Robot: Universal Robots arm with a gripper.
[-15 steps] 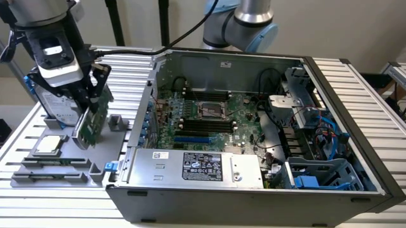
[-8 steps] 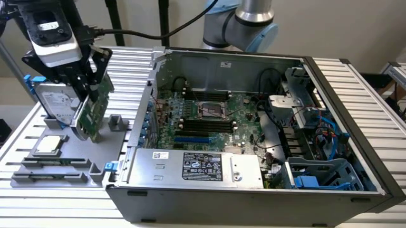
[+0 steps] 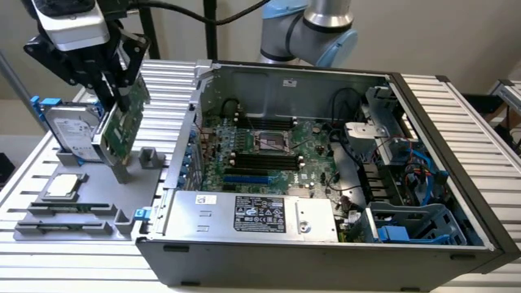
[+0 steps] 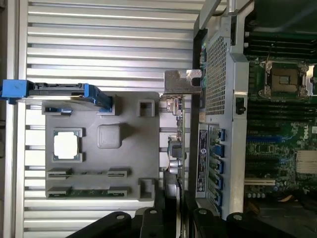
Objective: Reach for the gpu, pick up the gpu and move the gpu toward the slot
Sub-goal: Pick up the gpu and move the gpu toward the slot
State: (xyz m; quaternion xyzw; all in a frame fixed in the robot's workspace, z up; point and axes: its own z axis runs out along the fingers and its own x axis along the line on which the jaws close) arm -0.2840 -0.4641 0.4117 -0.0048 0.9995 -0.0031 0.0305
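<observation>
One gpu (image 3: 124,125) gripped—lower edge lifted.

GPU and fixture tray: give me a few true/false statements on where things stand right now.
1. The gpu is held on edge in the gripper, lifted above the grey fixture tray. True.
2. The gpu is already seated in the motherboard. False: it hangs beside the computer case, on the exterior view's left, outside it.
3. The hard drive with blue rails stands upright on the tray. True.
4. The small square chip is in the jaws. False: it lies flat on the tray.
5. The computer case is closed. False: its side is open, with the motherboard exposed.
</observation>
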